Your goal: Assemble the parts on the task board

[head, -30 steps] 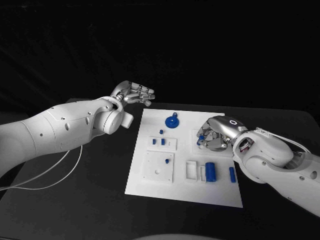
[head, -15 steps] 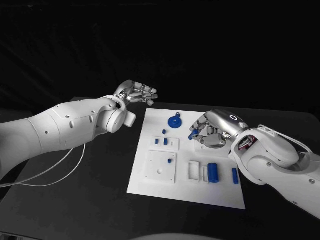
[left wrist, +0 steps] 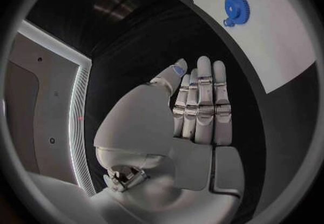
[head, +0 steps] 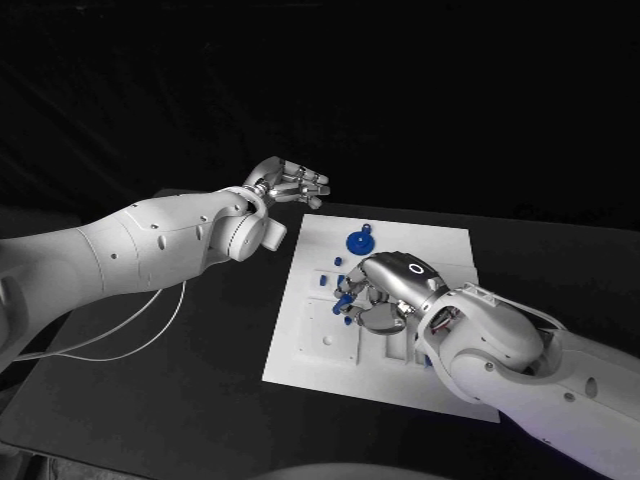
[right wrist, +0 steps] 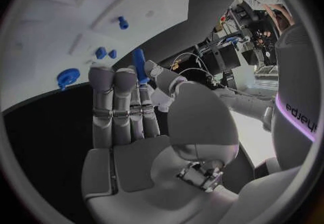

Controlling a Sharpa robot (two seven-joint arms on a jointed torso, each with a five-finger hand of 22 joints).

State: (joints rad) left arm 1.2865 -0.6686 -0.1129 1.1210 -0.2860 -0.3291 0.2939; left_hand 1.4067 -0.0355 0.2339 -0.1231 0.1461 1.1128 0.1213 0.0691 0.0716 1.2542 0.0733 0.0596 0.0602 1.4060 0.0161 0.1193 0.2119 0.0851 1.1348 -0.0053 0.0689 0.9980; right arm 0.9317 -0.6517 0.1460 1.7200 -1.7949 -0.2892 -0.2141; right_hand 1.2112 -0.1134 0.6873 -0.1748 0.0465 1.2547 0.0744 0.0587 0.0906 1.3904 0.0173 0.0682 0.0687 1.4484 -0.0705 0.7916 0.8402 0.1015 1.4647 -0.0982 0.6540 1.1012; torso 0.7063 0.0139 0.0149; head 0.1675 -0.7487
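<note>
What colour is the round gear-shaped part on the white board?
Blue; the round gear-shaped part shows best in the left wrist view.

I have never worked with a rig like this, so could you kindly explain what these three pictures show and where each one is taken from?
It is a two-armed robot with silver many-fingered hands at a black table. One picture looks down from the robot's head; the two round ones come from fisheye cameras at each wrist, behind that arm's own hand. On the table lies the white task board, carrying small blue parts such as a blue gear. The right hand is over the middle of the board and pinches a slim blue peg between thumb and fingers, best seen in the right wrist view. The left hand is beside the board's far left corner, fingers partly curled and holding nothing.
</note>
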